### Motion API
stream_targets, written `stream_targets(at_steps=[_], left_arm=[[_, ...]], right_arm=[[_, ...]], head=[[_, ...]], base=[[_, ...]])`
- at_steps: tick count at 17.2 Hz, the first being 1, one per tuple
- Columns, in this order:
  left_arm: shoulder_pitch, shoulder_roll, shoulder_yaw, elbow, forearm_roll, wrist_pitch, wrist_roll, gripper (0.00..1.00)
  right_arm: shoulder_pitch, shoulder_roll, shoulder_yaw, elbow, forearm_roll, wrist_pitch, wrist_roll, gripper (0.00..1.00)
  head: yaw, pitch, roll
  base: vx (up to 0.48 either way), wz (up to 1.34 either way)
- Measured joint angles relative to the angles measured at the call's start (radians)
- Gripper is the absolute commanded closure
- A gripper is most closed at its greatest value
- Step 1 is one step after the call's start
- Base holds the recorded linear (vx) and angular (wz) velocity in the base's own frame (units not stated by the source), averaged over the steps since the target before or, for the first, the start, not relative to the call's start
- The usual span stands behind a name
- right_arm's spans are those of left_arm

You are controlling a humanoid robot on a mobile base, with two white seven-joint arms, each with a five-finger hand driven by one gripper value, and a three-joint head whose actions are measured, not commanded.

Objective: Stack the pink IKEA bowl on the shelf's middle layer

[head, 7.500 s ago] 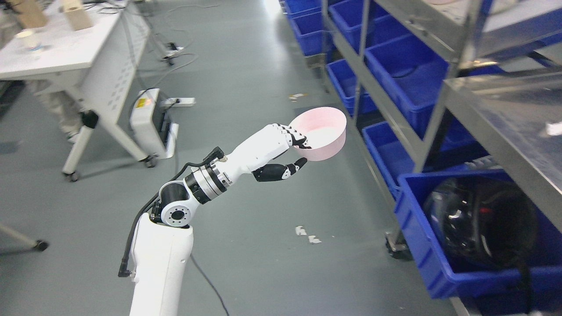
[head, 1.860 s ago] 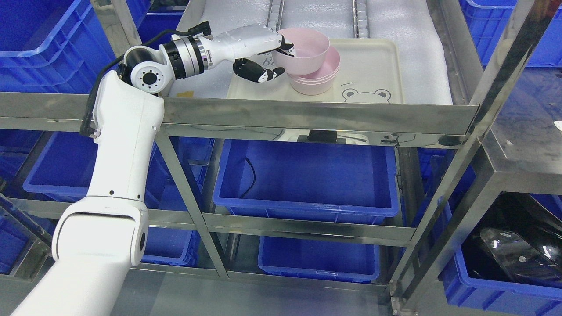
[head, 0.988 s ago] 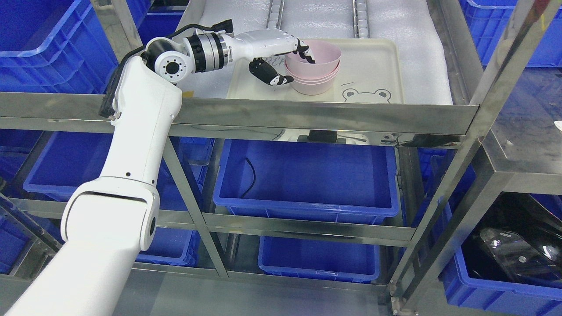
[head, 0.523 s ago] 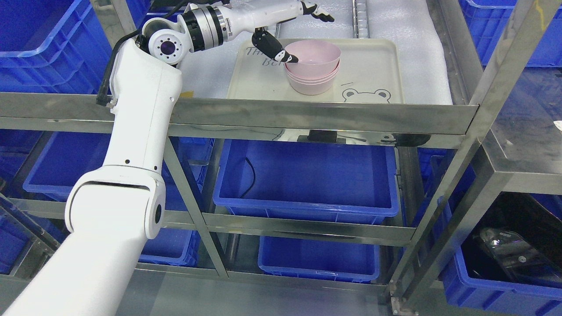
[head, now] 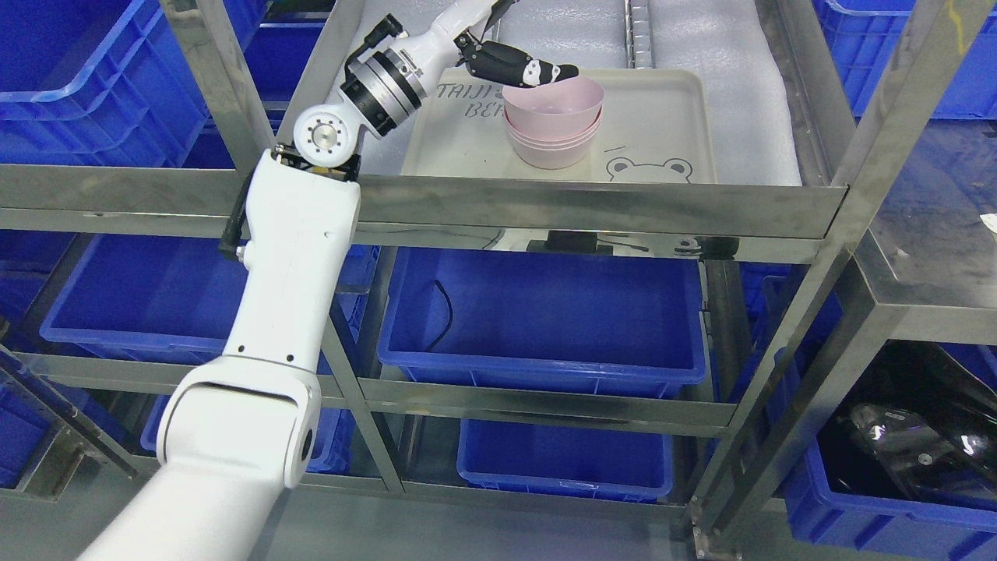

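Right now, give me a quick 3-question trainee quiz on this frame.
1. True or false: the left hand grips the top bowl.
2. The bowl stack sits on: A) a blue bin, B) the tray, C) the floor.
3. What cartoon print shows on the tray's near edge?

Key:
1. False. The hand holds nothing; its dark finger hangs at the bowl's far-left rim.
2. B.
3. A frog face.
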Motion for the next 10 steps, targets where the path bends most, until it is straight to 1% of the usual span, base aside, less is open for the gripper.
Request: stream_targets(at_steps=[2, 3, 5, 7, 10], left_arm=[[0.096, -0.004, -0.071, -0.075, 0.039, 0.008, 0.083, 0.08], [0.146, -0.006, -0.103, -0.108, 0.049, 0.008, 0.103, 0.08], [0.275, -0.009, -0.183, -0.188, 0.043, -0.082, 0.133, 0.06], [0.380, -0.011, -0.240, -0.240, 0.007, -0.162, 0.142, 0.04], [0.536, -0.014, -0.298, -0.299, -0.031, -0.212, 0.155, 0.03]], right_arm=[[0.000, 0.000, 0.000, 0.000, 0.000, 0.000, 0.000, 0.00], [0.000, 0.000, 0.000, 0.000, 0.000, 0.000, 0.000, 0.00], [0.000, 0.000, 0.000, 0.000, 0.000, 0.000, 0.002, 0.00], [0.000, 0.000, 0.000, 0.000, 0.000, 0.000, 0.004, 0.00], [0.000, 0.000, 0.000, 0.000, 0.000, 0.000, 0.003, 0.00]], head=[[0.0000, 0.000, 0.000], [0.0000, 0.000, 0.000], [0.0000, 0.000, 0.000], [0.0000, 0.000, 0.000], [0.0000, 0.000, 0.000]], base=[[0.000, 0.00], [-0.007, 0.01], [-0.027, 0.09], [-0.064, 0.20], [-0.116, 0.10]])
